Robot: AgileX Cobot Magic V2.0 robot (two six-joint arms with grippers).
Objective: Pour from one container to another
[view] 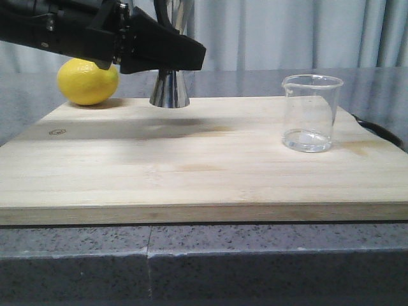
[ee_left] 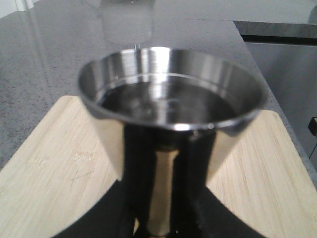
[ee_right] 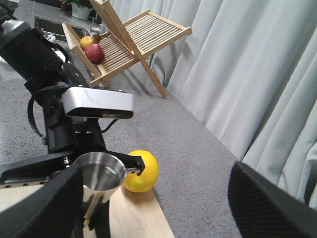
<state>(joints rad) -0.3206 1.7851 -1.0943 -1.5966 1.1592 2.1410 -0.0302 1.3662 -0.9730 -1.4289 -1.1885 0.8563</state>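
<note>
On the left side of the wooden board [view: 191, 159], the left pincer [view: 171, 64] reaches in from the left at the height of the jigger's narrow waist. The jigger [view: 170, 89] is held between its fingers; in the left wrist view the two black fingers [ee_left: 136, 163] press against the lower cone on either side, so the pincer is pinching the jigger. Just behind and to the left of the pincer, a lemon [view: 87, 81] rests at the board's far left corner, near the jigger but apart from it.

The jigger [ee_left: 171, 114] is upright, its long axis vertical, with the open upper cup pointing straight up and its flared foot clear of the board. The cup looks dark inside, possibly holding liquid, though the blur leaves that uncertain.

Well to the right of the left pincer, the glass beaker [view: 310, 113] stands upright on the board, mouth up, its pouring lip turned towards the jigger. It holds a shallow layer of clear liquid at the bottom.

The right pincer [ee_right: 158, 208] hangs in the air with its fingers spread wide, holding nothing.

As a judgement, the step in hand is lowering the jigger back to the board. The next move would call for the left pincer to set the jigger down and let go.
</note>
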